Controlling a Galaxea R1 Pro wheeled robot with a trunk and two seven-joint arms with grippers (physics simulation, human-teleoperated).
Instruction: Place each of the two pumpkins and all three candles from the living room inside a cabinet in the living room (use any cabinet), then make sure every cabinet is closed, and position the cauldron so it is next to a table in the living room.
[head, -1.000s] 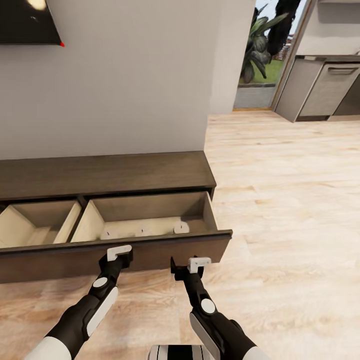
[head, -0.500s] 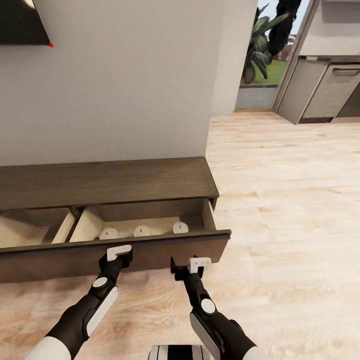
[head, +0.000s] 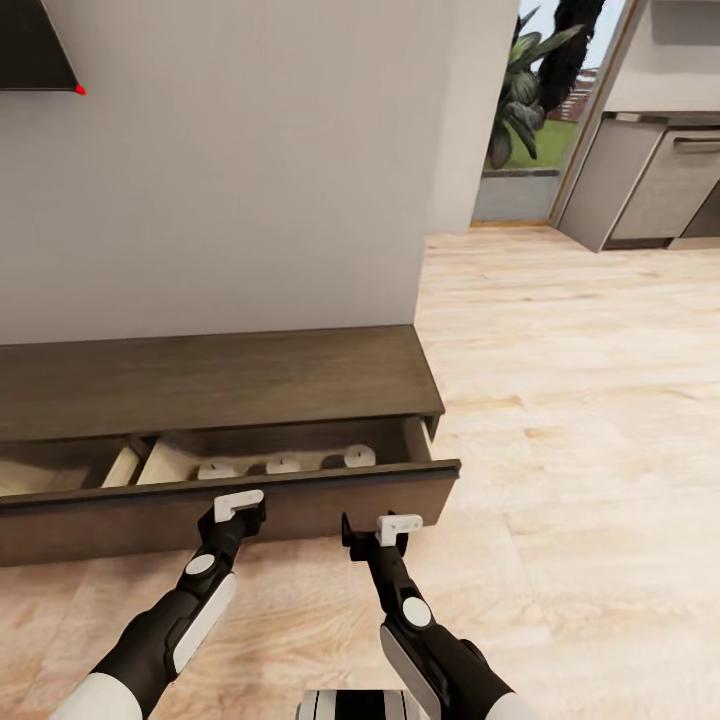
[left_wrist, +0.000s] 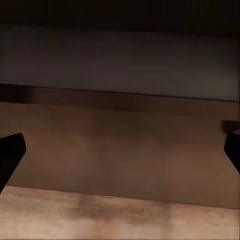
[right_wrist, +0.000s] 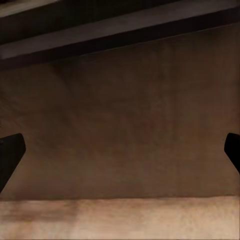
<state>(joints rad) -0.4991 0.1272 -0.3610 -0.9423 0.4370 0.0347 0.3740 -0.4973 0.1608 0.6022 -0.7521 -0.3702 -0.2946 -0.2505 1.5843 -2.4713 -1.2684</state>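
The long dark-brown cabinet (head: 220, 380) stands against the wall with its right drawer (head: 310, 498) pulled out a little. Three candles (head: 284, 464) stand in a row along the drawer's floor, just behind its front panel. My left gripper (head: 238, 508) and right gripper (head: 386, 528) are both up against the drawer front, side by side. In the left wrist view my left gripper (left_wrist: 120, 150) has its dark fingertips wide apart over the brown panel. In the right wrist view my right gripper (right_wrist: 120, 155) is likewise open, with nothing held.
The drawer on the left (head: 60, 470) is also partly out. A dark screen's corner (head: 30, 45) hangs on the wall above. Light wood floor (head: 580, 400) runs to the right toward a plant (head: 525, 90) by a doorway and grey kitchen units (head: 650, 180).
Both drawers have slid well into the cabinet, narrowing the openings. The whole view has moved forward and right with the robot; the grippers keep their place against the drawer front.
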